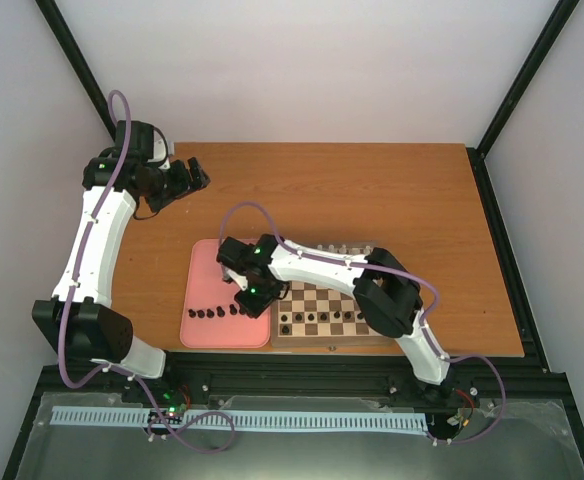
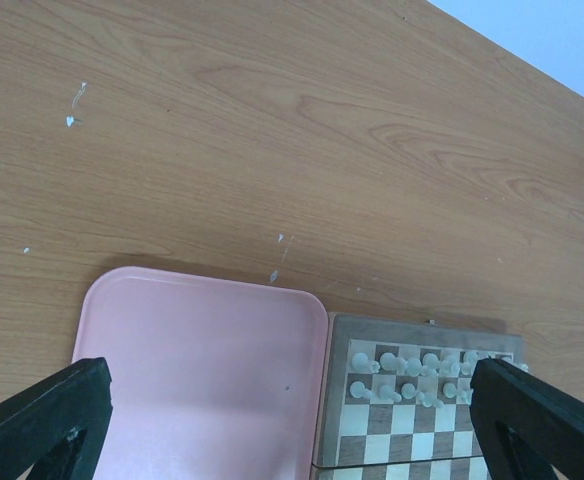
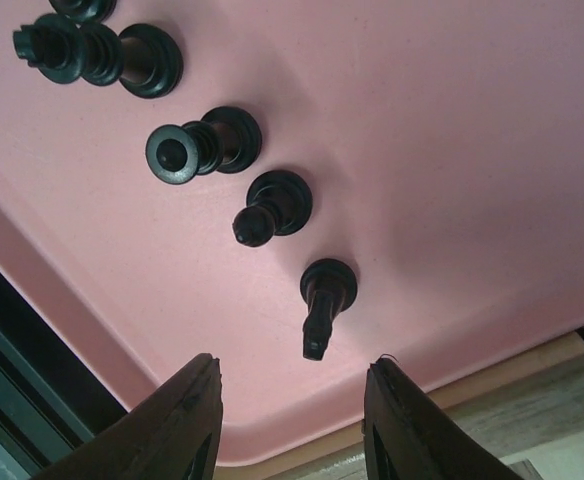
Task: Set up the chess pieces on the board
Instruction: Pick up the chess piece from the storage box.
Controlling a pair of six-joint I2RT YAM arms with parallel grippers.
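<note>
The jaws of the right gripper point(image 3: 294, 370) stand partly apart and empty, just before a black piece point(image 3: 324, 300) on the tray point(image 3: 452, 150). The left gripper point(image 2: 287, 385), far off, is wide and empty. Several black pieces point(image 1: 317, 320) stand on the near side of the board point(image 1: 312, 342). A row of others point(image 1: 217, 313) lies on the tray, so I judge the task roughly half done.

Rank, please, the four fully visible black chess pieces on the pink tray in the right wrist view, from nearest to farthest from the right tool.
From the right tool, open at the bottom of the view:
1. slim-topped black piece, just ahead of the tool.
2. round-headed black piece, up and left.
3. flat-topped black piece, further up-left.
4. crown-topped black piece, top-left corner.
</note>
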